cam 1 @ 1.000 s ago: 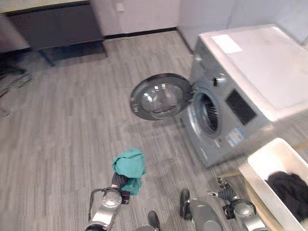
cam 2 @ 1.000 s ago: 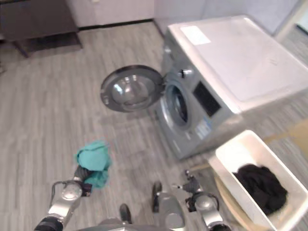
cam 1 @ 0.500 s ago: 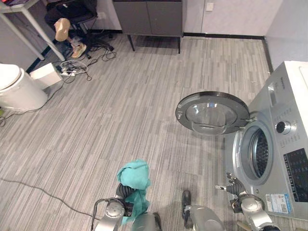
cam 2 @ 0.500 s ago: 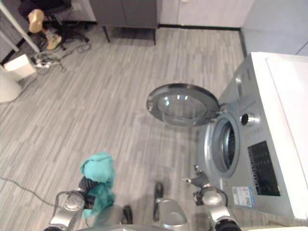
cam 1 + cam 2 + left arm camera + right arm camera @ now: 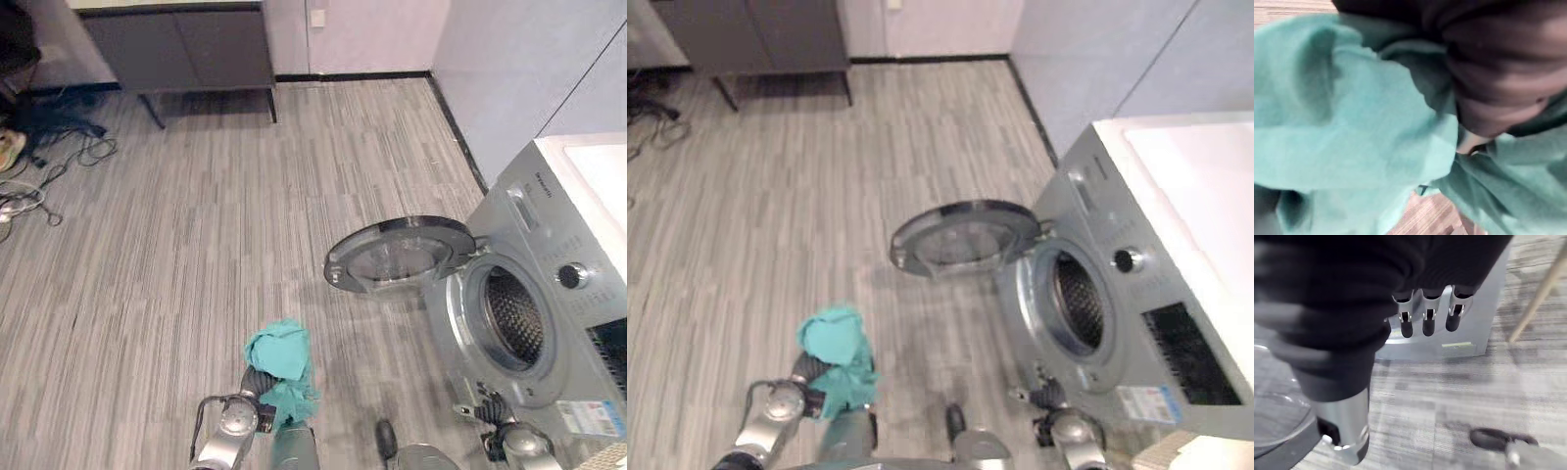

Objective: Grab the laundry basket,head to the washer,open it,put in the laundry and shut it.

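Note:
A bunched teal cloth (image 5: 279, 360) is held off the floor in my left hand (image 5: 256, 383), low in the left eye view; in the left wrist view the teal cloth (image 5: 1352, 122) drapes over the hand's dark cover. The silver washer (image 5: 549, 294) stands at the right with its round glass door (image 5: 397, 257) swung wide toward the floor's middle and its dark drum (image 5: 511, 318) exposed. My right hand (image 5: 487, 408) hangs low before the washer's front panel, and its fingers (image 5: 1423, 322) are relaxed and hold nothing.
A dark cabinet (image 5: 176, 49) on legs stands against the far wall. Loose cables (image 5: 44, 157) lie on the floor at the far left. A pale wall (image 5: 529, 69) runs behind the washer. A slanted wooden leg (image 5: 1540, 291) shows beside the washer's base.
The whole picture has swung, so the camera has moved; the washer now sits closer at the right. The teal cloth stays in my left hand and the right hand stays low.

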